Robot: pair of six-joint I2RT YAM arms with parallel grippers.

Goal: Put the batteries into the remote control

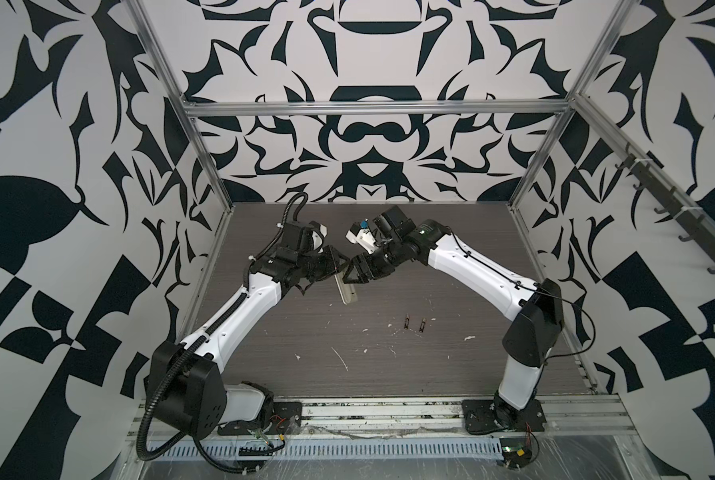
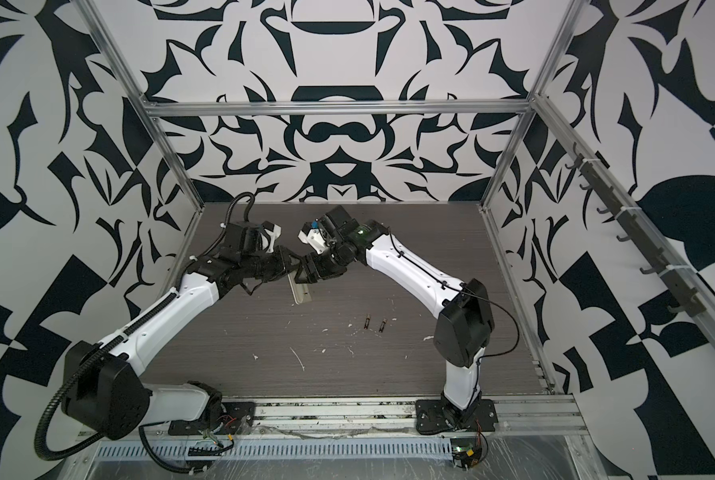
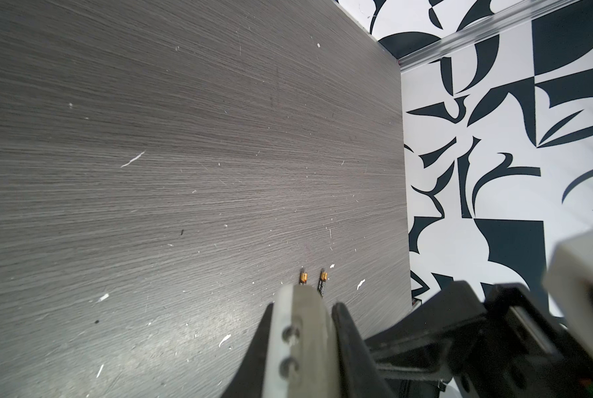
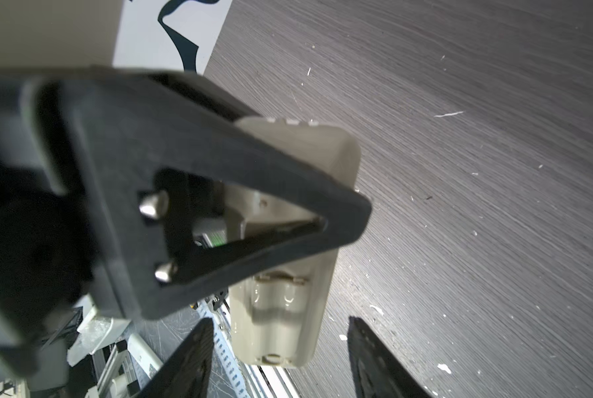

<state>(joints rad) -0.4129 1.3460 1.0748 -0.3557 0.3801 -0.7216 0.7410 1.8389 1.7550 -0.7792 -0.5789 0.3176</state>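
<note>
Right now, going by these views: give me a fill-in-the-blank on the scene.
The left hand is shut on the ___.
___ batteries lie on the table.
The right hand is ___.
The battery recess is ___.
Missing: remote; two; open; empty.

So the left arm and right arm both bend inward, tips nearly nose to nose. The left gripper is clamped on the remote control; the right gripper is spread, a finger on either side, not gripping.
</note>
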